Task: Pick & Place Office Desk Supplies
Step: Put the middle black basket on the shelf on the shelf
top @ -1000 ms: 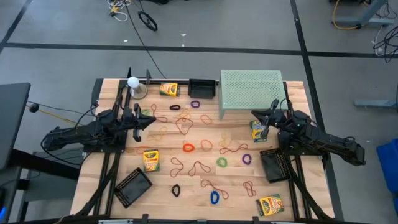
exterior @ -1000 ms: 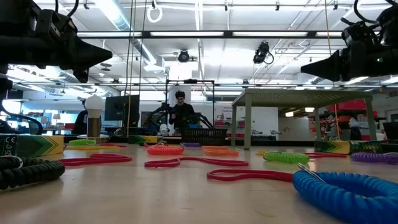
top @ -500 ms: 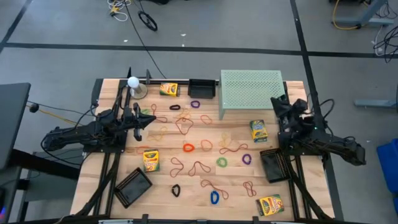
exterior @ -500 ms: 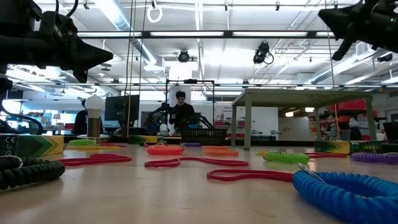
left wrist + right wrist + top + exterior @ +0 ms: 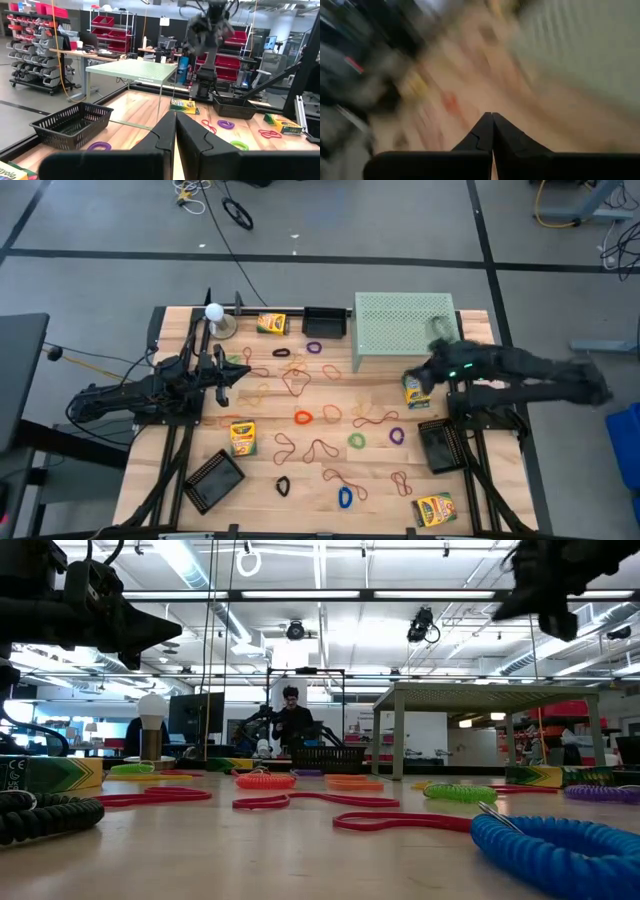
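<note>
**Both my grippers closed and empty, crayon box just below my right one**

I begin at my left side. My left gripper (image 5: 232, 370) hangs above the table, its two fingers pressed together with nothing between them; the left wrist view shows them touching along the whole length. Ahead of it, toward the middle of the table, lie thin orange rubber-band loops (image 5: 293, 383), and nearer to my base than this gripper lies one crayon box (image 5: 242, 437). A black mesh tray (image 5: 214, 480) rests further to the front on the same side, well apart from the fingers.

In the middle, more loops are scattered: a red-orange one (image 5: 303, 417), a green one (image 5: 357, 440), a purple one (image 5: 396, 435).

At my right side, my right gripper (image 5: 418, 373) is clenched too and holds nothing; its own camera shows the fingers (image 5: 492, 132) meeting at the tips. It is in the air beside the near edge of the pale green shelf (image 5: 404, 328). The crayon box (image 5: 416, 390) I judge to be my target stands on the table just under and a little behind this gripper, not touched. A second black mesh tray (image 5: 442, 444) lies near, further toward my base.

The risk, I think: my right arm appears blurred, so it is moving fast close to the shelf, and it could strike the shelf edge or knock the box. With fingers shut, I would also only push the box if I descend now.
</note>
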